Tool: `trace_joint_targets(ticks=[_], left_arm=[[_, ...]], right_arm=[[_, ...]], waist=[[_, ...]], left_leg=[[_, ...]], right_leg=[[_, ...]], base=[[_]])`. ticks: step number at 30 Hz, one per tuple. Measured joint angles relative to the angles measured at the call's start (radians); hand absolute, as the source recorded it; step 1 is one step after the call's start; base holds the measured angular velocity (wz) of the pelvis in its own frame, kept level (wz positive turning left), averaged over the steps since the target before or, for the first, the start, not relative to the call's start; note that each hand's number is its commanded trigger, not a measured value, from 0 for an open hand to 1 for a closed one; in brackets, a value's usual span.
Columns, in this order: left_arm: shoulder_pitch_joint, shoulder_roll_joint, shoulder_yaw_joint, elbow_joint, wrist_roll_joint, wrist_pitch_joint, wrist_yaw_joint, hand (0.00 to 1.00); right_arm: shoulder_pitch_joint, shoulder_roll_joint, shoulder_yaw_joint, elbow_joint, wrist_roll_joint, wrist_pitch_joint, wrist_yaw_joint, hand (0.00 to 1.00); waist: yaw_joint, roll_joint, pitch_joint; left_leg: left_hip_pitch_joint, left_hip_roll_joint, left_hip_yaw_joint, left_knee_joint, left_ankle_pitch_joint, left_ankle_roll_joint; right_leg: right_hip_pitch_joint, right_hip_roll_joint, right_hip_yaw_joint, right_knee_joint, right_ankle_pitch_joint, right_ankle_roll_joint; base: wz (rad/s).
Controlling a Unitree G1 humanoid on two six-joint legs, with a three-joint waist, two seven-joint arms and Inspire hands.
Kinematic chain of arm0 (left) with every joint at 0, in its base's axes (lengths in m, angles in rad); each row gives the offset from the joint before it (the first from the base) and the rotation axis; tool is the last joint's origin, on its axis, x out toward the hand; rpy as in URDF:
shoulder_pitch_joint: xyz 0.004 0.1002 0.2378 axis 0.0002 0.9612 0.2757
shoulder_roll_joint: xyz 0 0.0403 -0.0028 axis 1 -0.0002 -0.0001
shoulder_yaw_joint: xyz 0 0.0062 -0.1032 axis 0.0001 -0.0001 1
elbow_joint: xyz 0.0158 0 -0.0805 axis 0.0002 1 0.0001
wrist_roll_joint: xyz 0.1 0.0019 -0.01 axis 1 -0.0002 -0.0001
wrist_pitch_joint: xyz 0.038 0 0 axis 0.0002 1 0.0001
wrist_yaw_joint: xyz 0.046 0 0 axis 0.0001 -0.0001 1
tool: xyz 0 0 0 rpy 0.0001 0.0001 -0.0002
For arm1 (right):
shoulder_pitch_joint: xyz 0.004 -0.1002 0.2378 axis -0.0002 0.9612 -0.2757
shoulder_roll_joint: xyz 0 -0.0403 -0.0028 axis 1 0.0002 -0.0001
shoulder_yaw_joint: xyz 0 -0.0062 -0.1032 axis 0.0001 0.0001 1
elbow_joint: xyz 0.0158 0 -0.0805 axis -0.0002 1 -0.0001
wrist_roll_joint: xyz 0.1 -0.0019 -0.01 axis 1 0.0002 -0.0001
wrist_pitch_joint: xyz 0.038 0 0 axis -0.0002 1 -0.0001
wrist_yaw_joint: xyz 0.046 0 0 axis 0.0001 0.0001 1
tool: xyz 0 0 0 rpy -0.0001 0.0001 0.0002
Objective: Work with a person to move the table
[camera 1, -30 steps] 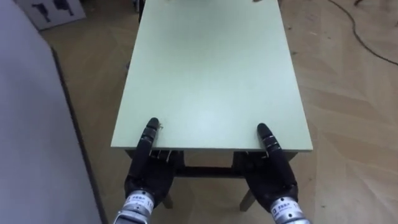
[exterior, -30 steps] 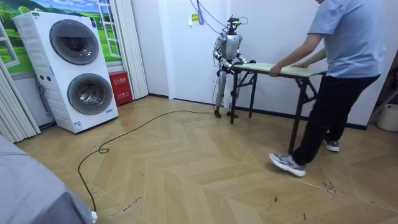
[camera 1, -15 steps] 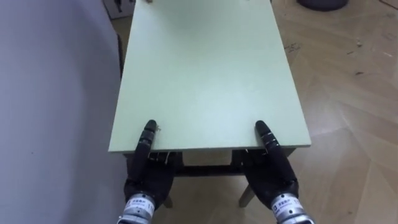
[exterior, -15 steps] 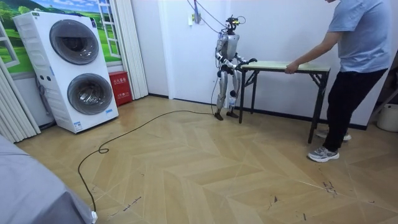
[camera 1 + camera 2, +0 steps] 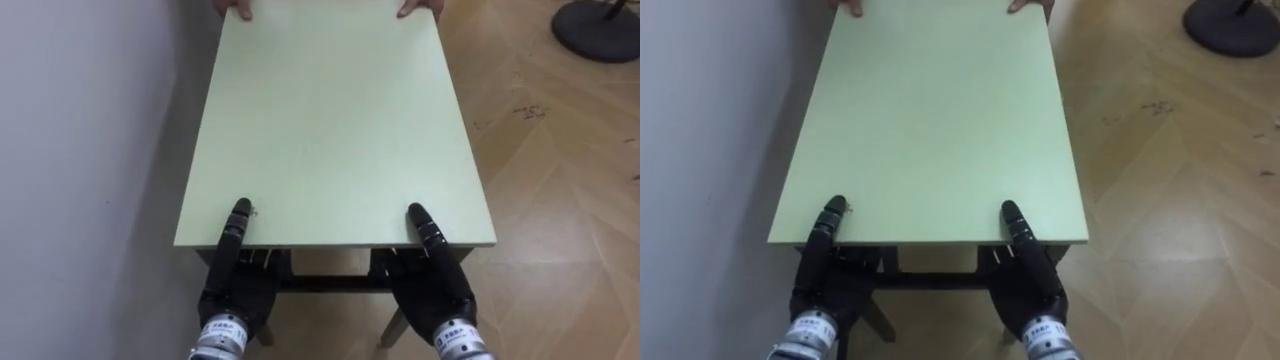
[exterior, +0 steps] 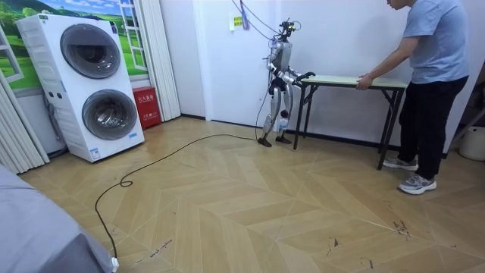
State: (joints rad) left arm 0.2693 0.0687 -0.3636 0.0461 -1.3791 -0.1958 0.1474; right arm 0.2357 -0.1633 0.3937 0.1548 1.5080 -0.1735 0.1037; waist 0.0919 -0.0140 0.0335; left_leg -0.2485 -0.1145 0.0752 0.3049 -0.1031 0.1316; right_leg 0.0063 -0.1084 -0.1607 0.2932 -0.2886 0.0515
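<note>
A pale green table [image 5: 330, 120] with black legs stretches away from me along a white wall. My left hand [image 5: 232, 285] and right hand [image 5: 435, 280] grip its near edge, thumbs on top and fingers curled underneath. At the far edge a person's hands [image 5: 420, 8] hold the top. In the room view I stand upright at one end of the table [image 6: 348, 80] and the person [image 6: 432, 76] stands at the other, on the room view's right, arms stretched to the tabletop.
The white wall [image 5: 90, 150] runs close along the table's left side. Open wooden floor [image 5: 560, 200] lies to my right, with a round black base [image 5: 598, 28] at the far right. Stacked washing machines [image 6: 95, 83] and a red box [image 6: 145, 106] stand further off.
The table, the person and I have shifted toward the room view's right; the person stepped back and now stands upright. The table now lies parallel to the wall. My grip is unchanged.
</note>
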Motion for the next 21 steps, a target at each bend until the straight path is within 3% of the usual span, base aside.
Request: trace_joint_targets(ticks=[12,21], left_arm=[[0.002,0.021,0.000,0.000,0.001,0.000,0.002,1.00],[0.012,0.018,-0.002,0.016,0.016,0.022,0.001,1.00]], right_arm=[[0.003,-0.001,0.007,0.000,-0.002,0.000,-0.005,1.00],[0.021,-0.003,0.005,0.006,-0.004,0.001,-0.005,1.00]], waist=[[-0.003,-0.004,0.0024],[-0.016,0.009,0.0015]], left_leg=[[-0.005,0.002,0.000,0.004,0.000,0.000],[-0.021,-0.004,-0.022,0.017,-0.004,0.005]], right_leg=[[0.017,0.010,0.012,-0.038,0.009,-0.001],[0.013,0.010,-0.007,-0.030,0.008,0.000]], base=[[0.01],[0.07]])
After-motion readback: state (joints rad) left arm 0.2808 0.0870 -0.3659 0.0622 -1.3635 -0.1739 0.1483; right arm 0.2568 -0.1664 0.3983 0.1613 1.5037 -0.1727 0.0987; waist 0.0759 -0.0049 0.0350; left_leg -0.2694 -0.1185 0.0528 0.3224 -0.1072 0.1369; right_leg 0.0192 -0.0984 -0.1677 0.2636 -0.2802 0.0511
